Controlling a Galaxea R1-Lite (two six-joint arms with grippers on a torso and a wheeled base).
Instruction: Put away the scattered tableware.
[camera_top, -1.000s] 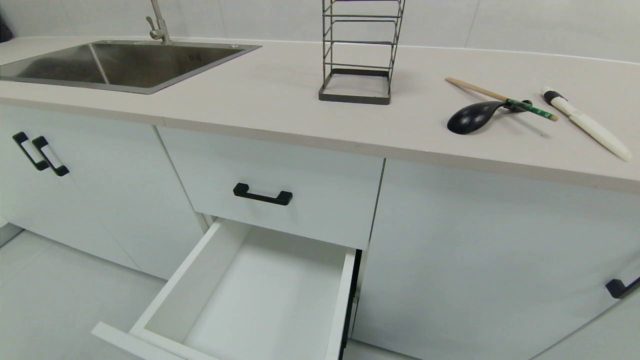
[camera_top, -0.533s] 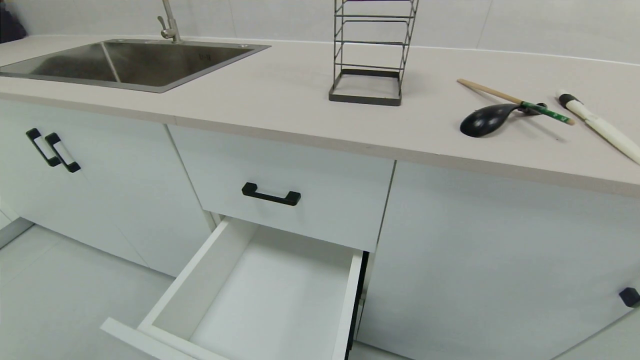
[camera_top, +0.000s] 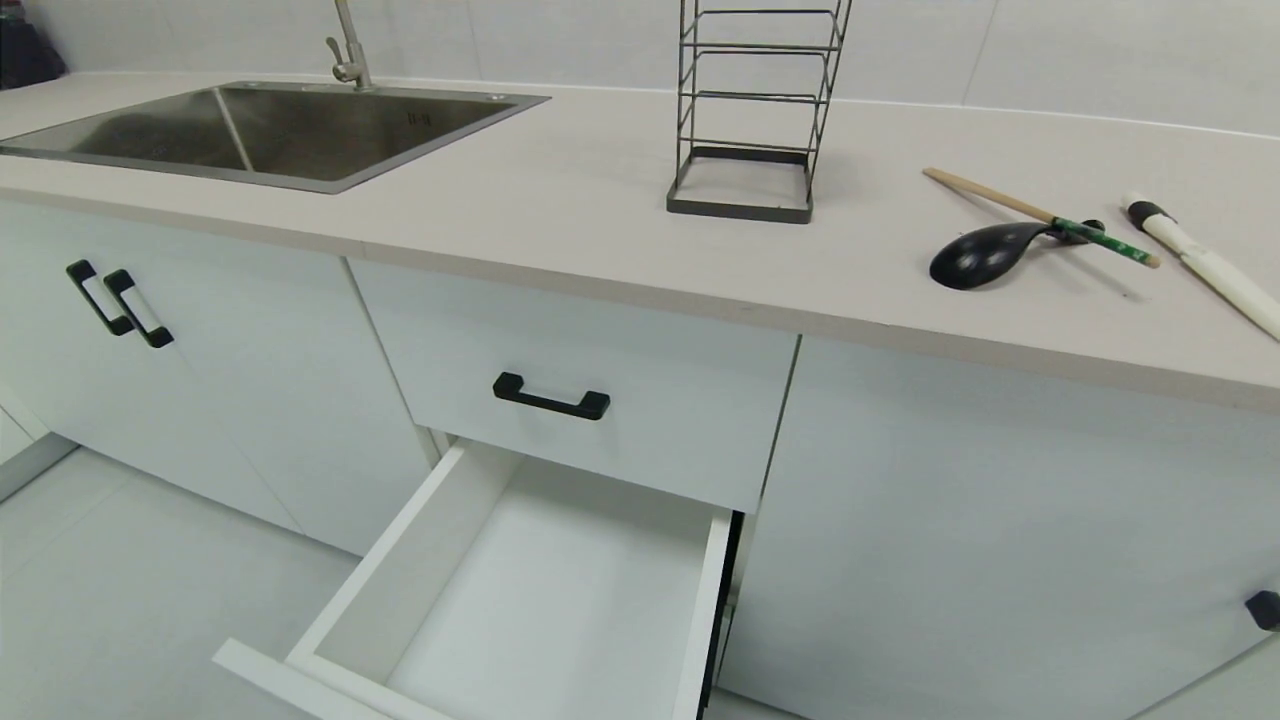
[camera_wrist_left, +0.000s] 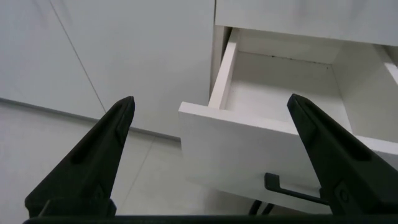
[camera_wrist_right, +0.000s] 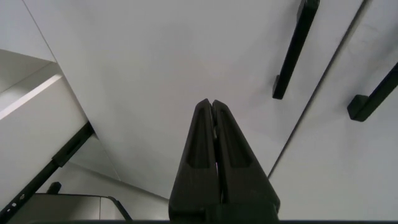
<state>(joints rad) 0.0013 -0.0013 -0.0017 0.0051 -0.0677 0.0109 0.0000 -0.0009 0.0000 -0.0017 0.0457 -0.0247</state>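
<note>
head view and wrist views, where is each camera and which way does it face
Head view: on the head, facing forward and down at the counter, black spoon and open drawer.
Left wrist view: left wrist, looking down into the drawer; open left gripper frames it.
Right wrist view: right wrist, facing a cabinet door with black handles; shut right gripper in front.
Shared: head and left wrist views both show the drawer.

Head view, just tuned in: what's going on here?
Nothing is being held. The white lower drawer is pulled open and bare inside. The black spoon, the green-tipped wooden chopstick and the white-handled utensil lie on the pale countertop. The left pincer hangs open by the drawer; the right pincer is shut near white cabinet doors.
</note>
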